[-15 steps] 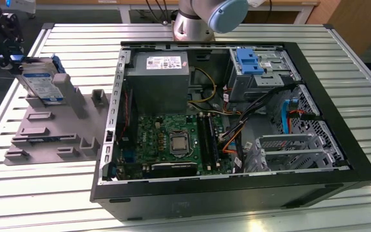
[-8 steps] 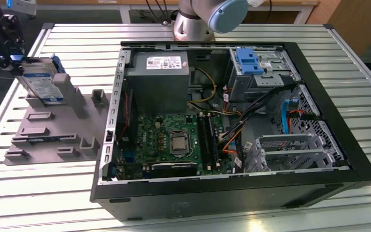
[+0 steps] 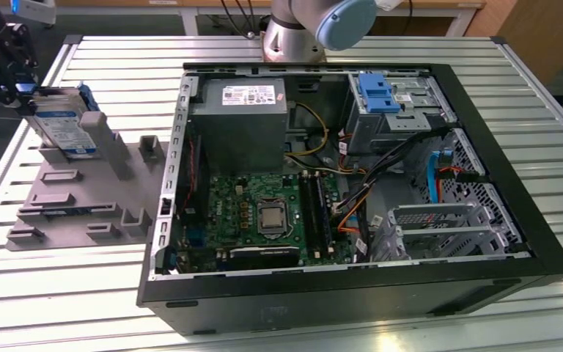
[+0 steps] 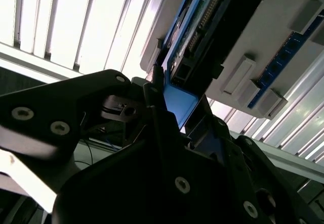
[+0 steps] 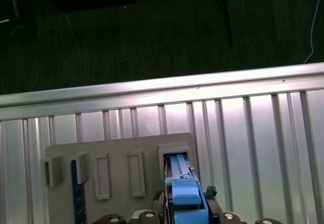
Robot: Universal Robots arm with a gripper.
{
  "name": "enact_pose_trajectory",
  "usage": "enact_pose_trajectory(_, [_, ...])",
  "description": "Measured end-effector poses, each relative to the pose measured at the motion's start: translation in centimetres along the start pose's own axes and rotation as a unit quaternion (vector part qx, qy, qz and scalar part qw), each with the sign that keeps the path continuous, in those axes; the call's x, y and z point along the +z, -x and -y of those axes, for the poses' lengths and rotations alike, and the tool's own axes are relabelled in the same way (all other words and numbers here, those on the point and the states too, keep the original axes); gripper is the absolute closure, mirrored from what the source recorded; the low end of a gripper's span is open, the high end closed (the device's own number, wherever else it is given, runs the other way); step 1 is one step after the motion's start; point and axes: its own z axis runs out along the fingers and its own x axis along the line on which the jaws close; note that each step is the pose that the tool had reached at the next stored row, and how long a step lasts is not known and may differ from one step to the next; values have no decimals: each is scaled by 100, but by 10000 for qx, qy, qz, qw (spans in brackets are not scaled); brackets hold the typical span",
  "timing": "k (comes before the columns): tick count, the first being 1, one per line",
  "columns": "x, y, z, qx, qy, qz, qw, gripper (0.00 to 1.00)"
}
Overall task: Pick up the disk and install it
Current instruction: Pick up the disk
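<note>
No legible text, disk label (image 3: 67, 130) (print unreadable)

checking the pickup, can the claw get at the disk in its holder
Probably yes: the claw is at the top of the upright disk, nothing on the grey holder blocking it.

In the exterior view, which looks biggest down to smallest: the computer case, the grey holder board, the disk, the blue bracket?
1. computer case, by far.
2. grey holder board.
3. disk, standing on the board.
4. blue bracket inside the case, clearly smaller-looking than the disk.
</note>
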Motion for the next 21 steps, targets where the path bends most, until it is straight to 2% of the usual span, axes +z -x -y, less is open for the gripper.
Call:
enact_pose_trajectory(3, [14,0,0,0,0,-11,10000,58])
enact_pose_trajectory(9, [16,0,0,0,-1,-12,10000,57])
enact_pose_trajectory(10, [16,0,0,0,0,-12,10000,51])
enact_pose_trajectory(11, [16,0,0,0,-1,-12,10000,51])
enact_pose_trajectory(12, [18,1,0,-1,-1,-12,10000,44])
enact_pose_trajectory(21, [63,1,0,0,1,-16,10000,46])
